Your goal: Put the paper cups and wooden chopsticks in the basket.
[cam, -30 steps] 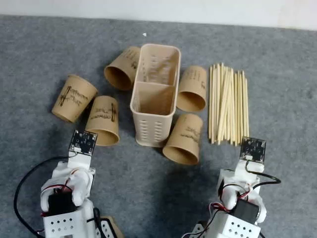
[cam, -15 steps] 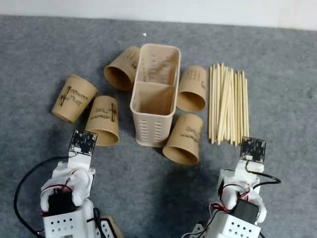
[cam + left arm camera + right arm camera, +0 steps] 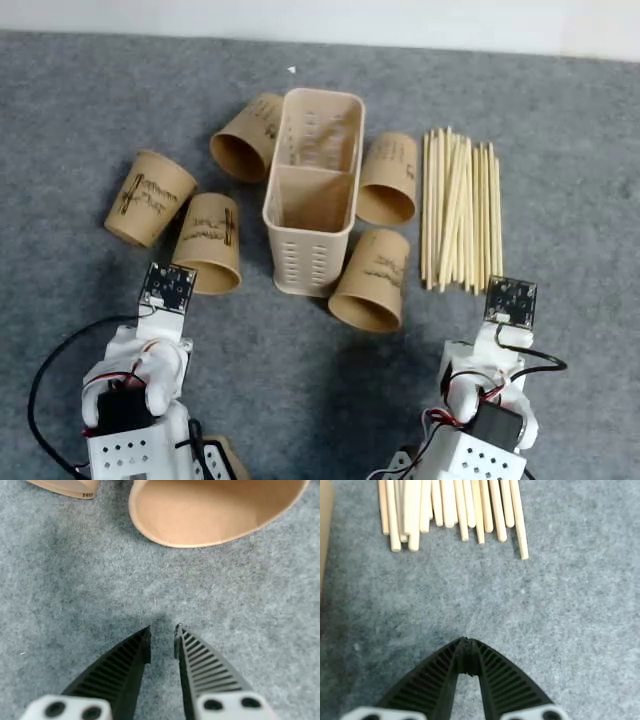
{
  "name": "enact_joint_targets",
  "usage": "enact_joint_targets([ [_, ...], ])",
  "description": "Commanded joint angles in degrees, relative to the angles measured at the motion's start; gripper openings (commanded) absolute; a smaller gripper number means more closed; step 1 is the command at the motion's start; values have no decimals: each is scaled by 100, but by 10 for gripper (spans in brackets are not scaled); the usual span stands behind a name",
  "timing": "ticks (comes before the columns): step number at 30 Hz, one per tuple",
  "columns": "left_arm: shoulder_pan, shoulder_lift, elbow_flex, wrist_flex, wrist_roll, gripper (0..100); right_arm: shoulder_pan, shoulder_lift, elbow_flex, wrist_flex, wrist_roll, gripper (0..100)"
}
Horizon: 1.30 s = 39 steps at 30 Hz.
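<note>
A beige two-compartment basket (image 3: 313, 255) lies on the grey carpet with several brown paper cups on their sides around it: one (image 3: 210, 243) and another (image 3: 150, 198) to its left, one (image 3: 372, 279) at its near right. A bundle of wooden chopsticks (image 3: 460, 210) lies to the right. My left gripper (image 3: 162, 635) hovers low over bare carpet, open by a narrow gap and holding nothing, a short way before the mouth of a cup (image 3: 215, 510). My right gripper (image 3: 467, 652) is shut and empty, a little short of the chopsticks' (image 3: 450, 510) near ends.
Two more cups lie against the basket's far half, one on the left (image 3: 248, 138) and one on the right (image 3: 388, 178). Both arms (image 3: 140, 380) (image 3: 490, 390) sit at the near edge. A pale strip of floor (image 3: 320, 15) borders the carpet at the back.
</note>
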Motion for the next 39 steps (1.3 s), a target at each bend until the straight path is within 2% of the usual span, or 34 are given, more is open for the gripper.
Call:
enact_joint_targets([
  [1,40,-40,92,18,44,117,48,-66,848,13,53,5],
  [17,40,-40,92,18,44,117,13,-66,848,13,62,6],
  [21,119,-40,92,9,44,119,-338,-66,848,13,44,6],
  [27,778,-40,92,0,26,117,-1086,-75,848,-242,53,6],
  [29,901,-48,92,-255,26,119,-1174,-75,848,-585,53,6],
  [32,629,-48,84,-932,26,119,-1095,-75,848,-875,79,6],
  [34,286,-48,75,-1477,-79,120,-1086,-75,840,-1209,413,6],
  [36,-101,-48,-4,-2022,-466,120,-1059,-75,840,-1437,1169,6],
  [38,-418,-40,-277,-2268,-580,120,-1024,-75,831,-1499,2013,9],
  [39,-541,-40,-470,-2268,-580,120,-1051,-75,760,-1508,2180,9],
])
